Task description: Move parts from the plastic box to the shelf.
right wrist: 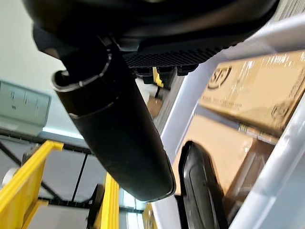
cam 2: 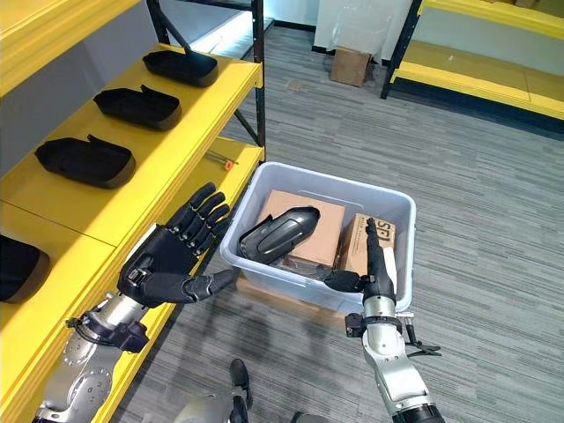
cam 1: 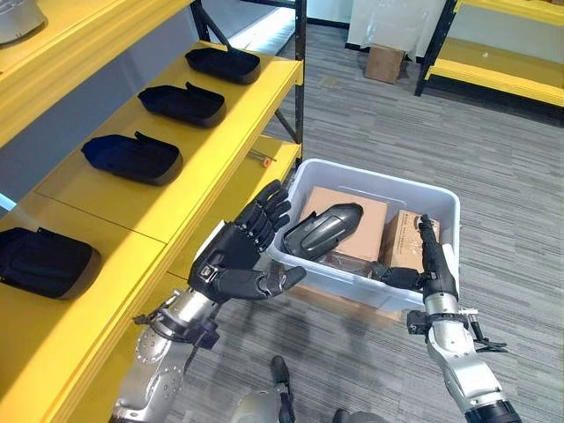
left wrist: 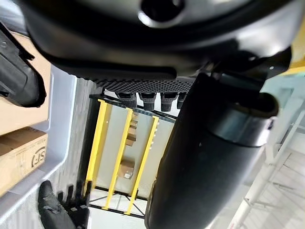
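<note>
Plastic box (cam 1: pixel 388 189): pale translucent grey, open-topped, on a cardboard box between the left hand (cam 1: pixel 236 256) and right hand (cam 1: pixel 434 264), right fingers straight along its near corner. One dark grey curved part (cam 1: pixel 322 231) lies tilted atop cardboard cartons (cam 1: pixel 352 211) inside, just beyond the left hand's spread fingers. Yellow shelf (cam 1: pixel 211 132) stands to the left hand's outer side, bearing four black parts (cam 1: pixel 132 157) in a row, well apart.

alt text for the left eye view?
Both open hands, left and right, flank a plastic box on a cardboard box and holding a dark part atop cardboard boxes. Four similar parts sit on the yellow shelf.
</note>
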Robot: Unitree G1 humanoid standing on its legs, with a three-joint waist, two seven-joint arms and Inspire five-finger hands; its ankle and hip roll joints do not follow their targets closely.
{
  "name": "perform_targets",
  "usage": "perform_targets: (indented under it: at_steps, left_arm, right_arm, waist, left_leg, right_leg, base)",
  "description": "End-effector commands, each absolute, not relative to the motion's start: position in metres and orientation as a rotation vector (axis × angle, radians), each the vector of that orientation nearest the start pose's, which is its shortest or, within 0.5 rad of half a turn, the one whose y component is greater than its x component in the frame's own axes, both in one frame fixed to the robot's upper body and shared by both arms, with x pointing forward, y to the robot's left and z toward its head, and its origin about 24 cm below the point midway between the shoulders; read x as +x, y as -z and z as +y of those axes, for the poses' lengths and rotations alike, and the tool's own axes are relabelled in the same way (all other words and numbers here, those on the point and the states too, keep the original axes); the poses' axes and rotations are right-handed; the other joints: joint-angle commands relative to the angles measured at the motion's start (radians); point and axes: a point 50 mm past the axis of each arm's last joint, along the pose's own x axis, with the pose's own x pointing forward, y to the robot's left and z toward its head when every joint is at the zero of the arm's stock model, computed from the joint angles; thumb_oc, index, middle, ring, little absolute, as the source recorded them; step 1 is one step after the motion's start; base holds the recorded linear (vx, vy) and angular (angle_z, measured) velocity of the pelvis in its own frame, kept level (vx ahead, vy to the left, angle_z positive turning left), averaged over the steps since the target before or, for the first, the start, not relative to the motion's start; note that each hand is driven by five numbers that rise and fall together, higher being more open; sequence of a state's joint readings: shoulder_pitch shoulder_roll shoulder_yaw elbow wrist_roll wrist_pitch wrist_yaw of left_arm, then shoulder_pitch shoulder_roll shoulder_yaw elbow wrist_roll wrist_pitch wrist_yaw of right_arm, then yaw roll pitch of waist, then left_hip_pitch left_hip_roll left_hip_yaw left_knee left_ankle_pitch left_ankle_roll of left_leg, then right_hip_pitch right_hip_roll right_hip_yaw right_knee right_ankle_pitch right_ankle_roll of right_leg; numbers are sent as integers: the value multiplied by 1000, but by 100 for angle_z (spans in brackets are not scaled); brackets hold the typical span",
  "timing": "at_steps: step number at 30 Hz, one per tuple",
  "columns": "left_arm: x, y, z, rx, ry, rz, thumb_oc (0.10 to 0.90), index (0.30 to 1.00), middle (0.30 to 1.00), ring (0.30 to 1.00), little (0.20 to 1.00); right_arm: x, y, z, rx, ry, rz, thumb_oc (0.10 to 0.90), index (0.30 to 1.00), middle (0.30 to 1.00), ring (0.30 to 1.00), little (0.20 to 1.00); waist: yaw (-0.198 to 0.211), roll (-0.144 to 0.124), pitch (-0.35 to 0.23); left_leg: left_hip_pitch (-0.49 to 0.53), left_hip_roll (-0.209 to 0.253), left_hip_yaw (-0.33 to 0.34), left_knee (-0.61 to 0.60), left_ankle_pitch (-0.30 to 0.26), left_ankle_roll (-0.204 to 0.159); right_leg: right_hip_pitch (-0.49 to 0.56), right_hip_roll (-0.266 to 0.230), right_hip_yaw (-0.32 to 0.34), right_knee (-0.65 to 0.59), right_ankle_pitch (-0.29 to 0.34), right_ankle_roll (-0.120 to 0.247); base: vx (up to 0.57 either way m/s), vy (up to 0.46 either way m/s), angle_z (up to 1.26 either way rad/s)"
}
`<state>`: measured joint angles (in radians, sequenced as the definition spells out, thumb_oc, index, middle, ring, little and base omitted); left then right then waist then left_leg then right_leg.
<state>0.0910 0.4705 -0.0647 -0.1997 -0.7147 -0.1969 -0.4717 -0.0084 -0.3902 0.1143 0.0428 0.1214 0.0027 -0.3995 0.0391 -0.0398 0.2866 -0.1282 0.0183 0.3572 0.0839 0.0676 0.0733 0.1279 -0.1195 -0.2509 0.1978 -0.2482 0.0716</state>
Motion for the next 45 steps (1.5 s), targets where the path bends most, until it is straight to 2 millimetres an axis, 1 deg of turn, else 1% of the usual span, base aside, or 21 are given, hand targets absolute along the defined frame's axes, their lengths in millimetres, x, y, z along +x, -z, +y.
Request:
perform_targets:
  at_steps: [1, 2, 3, 4, 5, 7, 8, 9, 11, 12, 13, 14, 15, 16, 19, 22, 25, 28, 32, 41, 45]
  left_arm:
    - [217, -135, 192, -135, 664, -492, 900, 1000, 1000, 1000, 1000]
    - [217, -134, 191, -147, 680, -480, 900, 1000, 1000, 1000, 1000]
    - [217, -134, 191, -146, 686, -477, 900, 1000, 1000, 1000, 1000]
    - [218, -134, 189, -130, 708, -471, 900, 1000, 1000, 1000, 1000]
    - [219, -133, 181, -119, 740, -460, 900, 1000, 1000, 1000, 1000]
    - [220, -133, 177, -115, 736, -448, 900, 1000, 1000, 1000, 1000]
    - [223, -132, 174, -113, 709, -434, 900, 1000, 1000, 1000, 1000]
    - [226, -134, 177, -194, 667, -435, 900, 1000, 1000, 1000, 1000]
    - [225, -135, 187, -160, 644, -424, 900, 1000, 1000, 1000, 1000]
    - [225, -135, 189, -142, 640, -417, 900, 1000, 1000, 1000, 1000]
    - [220, -131, 199, -103, 607, -392, 900, 1000, 1000, 1000, 1000]
    - [219, -130, 200, -100, 604, -391, 900, 1000, 1000, 1000, 1000]
    - [214, -128, 210, -90, 579, -385, 900, 1000, 1000, 1000, 1000]
    - [213, -128, 211, -92, 580, -385, 900, 1000, 1000, 1000, 1000]
    - [206, -127, 221, -162, 548, -411, 900, 1000, 1000, 1000, 1000]
    - [209, -127, 212, -134, 584, -427, 900, 1000, 1000, 1000, 1000]
    - [211, -129, 212, -166, 554, -433, 900, 1000, 1000, 1000, 1000]
    - [209, -126, 216, -87, 522, -405, 900, 1000, 1000, 1000, 1000]
    - [205, -125, 222, -94, 506, -408, 900, 1000, 1000, 1000, 1000]
    - [210, -127, 221, -119, 522, -407, 900, 1000, 1000, 1000, 1000]
    - [208, -127, 219, -131, 570, -389, 900, 1000, 1000, 1000, 1000]
  right_arm:
    - [265, -105, -232, -267, 386, -288, 900, 1000, 1000, 1000, 1000]
    - [265, -105, -230, -266, 392, -285, 900, 1000, 1000, 1000, 1000]
    - [265, -104, -229, -264, 393, -284, 900, 1000, 1000, 1000, 1000]
    - [266, -104, -226, -256, 393, -284, 900, 1000, 1000, 1000, 1000]
    - [268, -100, -218, -259, 379, -280, 900, 1000, 1000, 1000, 1000]
    - [269, -97, -214, -273, 362, -281, 900, 1000, 1000, 1000, 1000]
    - [270, -97, -212, -286, 359, -294, 900, 1000, 1000, 1000, 1000]
    - [268, -98, -218, -286, 391, -303, 900, 1000, 1000, 1000, 1000]
    - [262, -99, -230, -272, 449, -286, 900, 1000, 1000, 1000, 1000]
    - [260, -99, -232, -267, 457, -280, 900, 1000, 1000, 1000, 1000]
    - [258, -100, -237, -249, 469, -262, 900, 1000, 1000, 1000, 1000]
    - [257, -99, -237, -247, 468, -260, 900, 1000, 1000, 1000, 1000]
    - [256, -102, -241, -260, 448, -256, 900, 1000, 1000, 1000, 1000]
    - [256, -102, -241, -262, 442, -253, 900, 1000, 1000, 1000, 1000]
    - [254, -98, -242, -301, 373, -213, 900, 1000, 1000, 1000, 1000]
    - [255, -94, -242, -333, 344, -205, 900, 1000, 1000, 1000, 1000]
    - [257, -93, -247, -376, 367, -191, 900, 1000, 1000, 1000, 1000]
    - [257, -88, -253, -404, 375, -140, 900, 1000, 1000, 1000, 1000]
    - [254, -92, -261, -455, 399, -157, 900, 1000, 1000, 1000, 1000]
    - [259, -106, -253, -512, 370, -237, 900, 1000, 1000, 1000, 1000]
    - [257, -110, -251, -562, 354, -263, 900, 1000, 1000, 1000, 1000]
  waist:
    - [26, -24, -87]
    - [29, -30, -92]
    - [30, -32, -94]
    - [29, -26, -93]
    - [19, -6, -88]
    - [11, 5, -84]
    - [5, 18, -81]
    - [-3, 24, -78]
    - [-29, 18, -73]
    - [-33, 16, -73]
    - [-38, 7, -64]
    - [-37, 7, -62]
    - [-29, 10, -61]
    - [-29, 11, -61]
    - [-21, 21, -67]
    - [-29, 25, -77]
    - [-31, 30, -88]
    - [-36, 30, -100]
    - [-40, 33, -120]
    - [-36, 28, -142]
    - [-37, 26, -142]
  left_leg:
    - [40, 13, -9, 58, -160, -18]
    - [50, -9, -4, 45, -171, 6]
    - [53, -17, -3, 40, -174, 14]
    - [55, -11, 14, 30, -157, 30]
    - [84, -1, -4, 15, -159, 36]
    - [104, 9, -16, 7, -154, 28]
    - [123, 27, -32, 4, -148, 11]
    - [135, 49, -57, 7, -144, -12]
    - [149, 71, -97, 13, -151, -46]
    - [149, 76, -102, 15, -150, -52]
    - [169, 106, -107, 26, -169, -78]
    - [172, 109, -106, 28, -172, -79]
    - [180, 134, -93, 33, -177, -97]
    - [181, 137, -94, 34, -176, -100]
    - [173, 165, -80, 32, -140, -127]
    - [179, 210, -55, -9, -78, -161]
    - [193, 228, -52, -41, -50, -176]
    - [207, 243, -47, -69, -23, -187]
    - [221, 255, -44, -103, 9, -203]
    - [242, 259, -29, -114, 6, -209]
    - [246, 256, -36, -110, -5, -203]
  right_leg:
    - [-62, 45, -51, 171, 118, 22]
    - [-75, 42, -52, 268, 196, 68]
    - [-85, 38, -49, 295, 213, 83]
    - [-122, 42, -58, 370, 274, 90]
    - [-214, 20, -48, 513, 306, 93]
    - [-249, -16, -48, 527, 276, 73]
    - [-263, -66, -43, 475, 260, 49]
    - [-258, -123, -13, 355, 278, 44]
    - [-244, -188, 77, 116, 374, 74]
    - [-242, -197, 90, 73, 394, 79]
    - [-247, -257, 103, -7, 498, 113]
    - [-246, -261, 102, -13, 506, 117]
    - [-226, -275, 73, -66, 459, 130]
    - [-216, -272, 65, -75, 449, 130]
    - [-181, -242, 10, -77, 383, 119]
    - [-153, -203, -27, -80, 327, 108]
    - [-133, -180, -47, -85, 297, 100]
    - [-115, -164, -49, -102, 290, 90]
    - [-88, -149, -51, -144, 303, 82]
    - [-56, -155, -62, -171, 312, 89]
    - [-54, -142, -52, -133, 277, 81]
  base:
    - [93, 194, 7]
    - [52, 145, 9]
    - [0, 112, 9]
    - [36, 97, 4]
    - [46, 64, -1]
    - [120, -38, 4]
    - [172, -282, 11]
    - [184, -439, 15]
    - [145, -465, 31]
    - [155, -509, 58]
    - [104, -358, 46]
    - [135, -478, 46]
    - [64, -229, 27]
    - [104, -377, 18]
    - [49, -224, 4]
    - [37, -183, -12]
    - [51, -87, -11]
    - [50, -63, -12]
    - [73, -6, -5]
    - [66, 20, 1]
    - [68, -50, -1]
